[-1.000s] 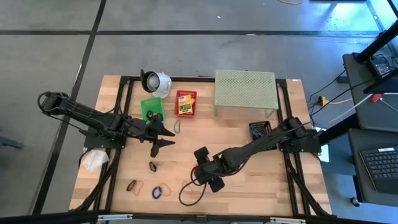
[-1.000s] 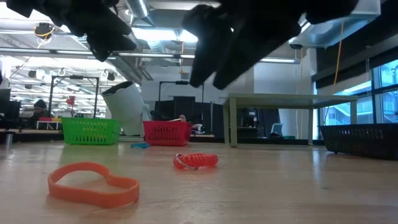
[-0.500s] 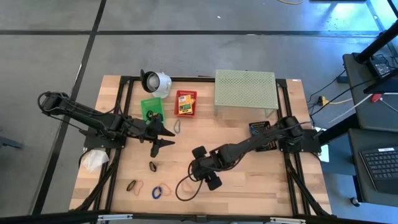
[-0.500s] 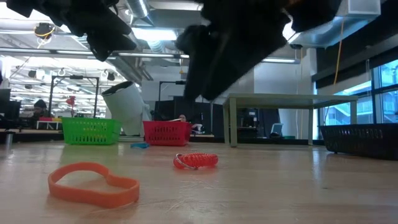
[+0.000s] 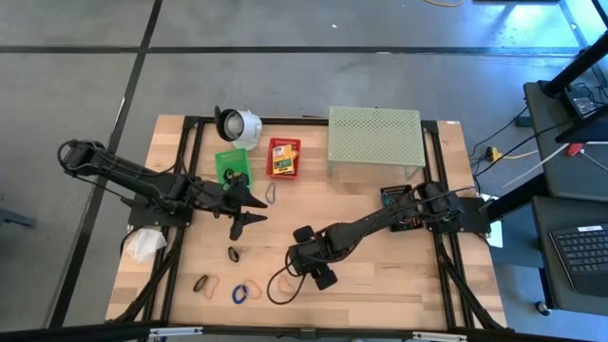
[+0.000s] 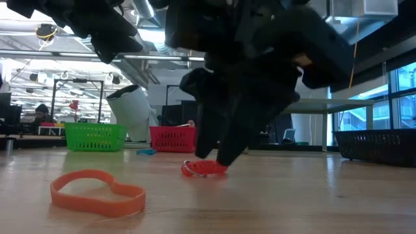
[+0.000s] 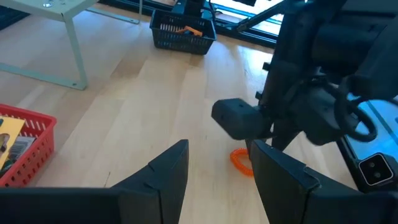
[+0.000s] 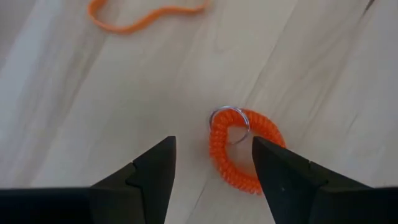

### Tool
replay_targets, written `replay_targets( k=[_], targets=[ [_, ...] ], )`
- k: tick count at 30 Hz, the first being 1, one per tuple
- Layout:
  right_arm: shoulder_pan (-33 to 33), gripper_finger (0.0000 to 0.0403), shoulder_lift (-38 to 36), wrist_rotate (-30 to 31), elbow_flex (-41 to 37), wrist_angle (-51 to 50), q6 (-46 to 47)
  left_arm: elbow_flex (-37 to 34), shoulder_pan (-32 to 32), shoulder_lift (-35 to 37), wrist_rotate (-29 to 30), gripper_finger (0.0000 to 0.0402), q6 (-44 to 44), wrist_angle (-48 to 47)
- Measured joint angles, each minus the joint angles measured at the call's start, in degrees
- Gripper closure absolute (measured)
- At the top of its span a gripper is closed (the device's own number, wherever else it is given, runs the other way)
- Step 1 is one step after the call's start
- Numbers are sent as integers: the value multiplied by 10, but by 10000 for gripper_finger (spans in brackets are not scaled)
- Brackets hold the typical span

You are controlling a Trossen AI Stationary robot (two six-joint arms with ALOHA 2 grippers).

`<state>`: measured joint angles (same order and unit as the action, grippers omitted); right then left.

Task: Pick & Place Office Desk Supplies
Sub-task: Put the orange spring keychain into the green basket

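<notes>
Reaching low over the front-middle of the table (image 5: 380,275), the right gripper (image 8: 211,163) has its fingers spread apart, nothing between them. Its tips straddle an orange coiled band (image 8: 239,149) with a small metal ring on it; one fingertip overlaps the coil's edge in the right wrist view, but I can't tell if it touches. From table height the gripper (image 6: 221,153) sits right down at that coil (image 6: 203,168), tips close to the wood. From above, the coil is hidden under the gripper (image 5: 302,269). A flat orange rubber band (image 6: 97,192) lies apart from it, nearer the front edge, also seen at (image 8: 146,14). Left gripper (image 5: 249,204) hangs above the table's left-middle, fingers parted, holding nothing; the left wrist view looks past its fingers (image 7: 165,171) at the right arm and the coil (image 7: 240,162). Other supplies on the wood: black loop (image 5: 233,253), dark loop (image 5: 200,283), and blue loop (image 5: 239,294). Green basket (image 5: 232,164) and red basket (image 5: 283,157) sit toward the back, crayon box (image 5: 282,161) inside the red one. Pale green perforated shelf (image 5: 374,141) back right, white round object (image 5: 237,123) back left, black basket (image 5: 395,199) at the right edge.
</notes>
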<state>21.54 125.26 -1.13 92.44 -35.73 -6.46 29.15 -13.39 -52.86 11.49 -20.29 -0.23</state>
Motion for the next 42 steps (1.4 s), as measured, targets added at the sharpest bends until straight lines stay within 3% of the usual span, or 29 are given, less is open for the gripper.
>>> replay_targets(
  k=[9,13,17,19,32,39,42],
  targets=[
    [-1,214,24,-4,2,1,15,0,0,0,0,233,0,0],
    [-1,275,23,-3,2,1,26,0,0,0,0,233,0,0],
    [-2,368,23,-2,2,3,40,0,0,0,0,233,0,0],
    [-2,388,23,2,2,2,40,0,0,0,0,233,0,0],
    [-2,394,4,31,-3,-19,101,0,0,0,23,233,20,0],
    [-1,396,-71,66,-2,-24,160,0,0,0,27,233,37,14],
    [0,396,-113,88,-2,-15,187,0,0,0,57,233,58,35]
  ],
)
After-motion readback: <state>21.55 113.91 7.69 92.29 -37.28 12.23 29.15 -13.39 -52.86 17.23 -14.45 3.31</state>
